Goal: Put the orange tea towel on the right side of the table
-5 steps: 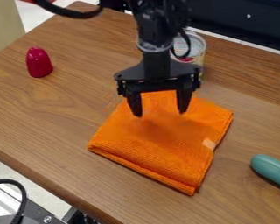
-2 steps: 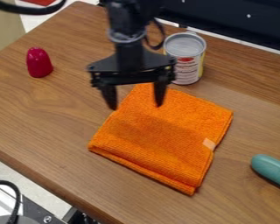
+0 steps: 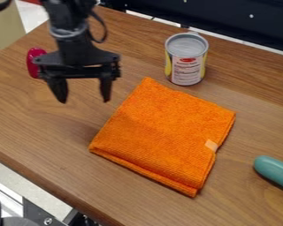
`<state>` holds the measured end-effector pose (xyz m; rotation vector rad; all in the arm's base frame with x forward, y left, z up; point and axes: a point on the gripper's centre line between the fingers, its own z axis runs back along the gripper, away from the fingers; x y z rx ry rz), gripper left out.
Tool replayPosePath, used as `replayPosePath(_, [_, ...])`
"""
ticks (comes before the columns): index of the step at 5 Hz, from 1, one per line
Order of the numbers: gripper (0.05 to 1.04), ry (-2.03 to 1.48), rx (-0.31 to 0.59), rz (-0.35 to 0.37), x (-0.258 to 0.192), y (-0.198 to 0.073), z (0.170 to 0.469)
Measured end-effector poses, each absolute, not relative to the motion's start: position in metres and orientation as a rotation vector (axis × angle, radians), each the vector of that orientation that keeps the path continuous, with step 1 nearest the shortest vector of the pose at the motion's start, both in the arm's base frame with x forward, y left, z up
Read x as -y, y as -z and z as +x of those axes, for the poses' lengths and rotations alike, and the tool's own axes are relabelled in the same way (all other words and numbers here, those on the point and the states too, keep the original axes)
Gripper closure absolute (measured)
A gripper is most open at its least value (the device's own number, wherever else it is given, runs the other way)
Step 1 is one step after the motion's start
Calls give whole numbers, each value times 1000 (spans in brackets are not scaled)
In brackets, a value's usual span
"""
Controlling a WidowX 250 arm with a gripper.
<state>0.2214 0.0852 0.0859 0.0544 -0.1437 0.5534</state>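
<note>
We had the gripper wide apart and empty; the orange tea towel lay folded between the table's near and far edges. Dragged low rightward, it might have struck the teal object; a shallow pinch might have unfolded it.

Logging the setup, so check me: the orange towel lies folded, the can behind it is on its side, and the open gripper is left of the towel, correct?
Not quite: in the camera view, the can behind the towel stands upright. The towel does lie folded, with the open gripper to its left.
</note>
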Motion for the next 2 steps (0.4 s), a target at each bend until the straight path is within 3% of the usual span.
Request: replayPosePath(2, [89,-500,109,73,-137,-80,195])
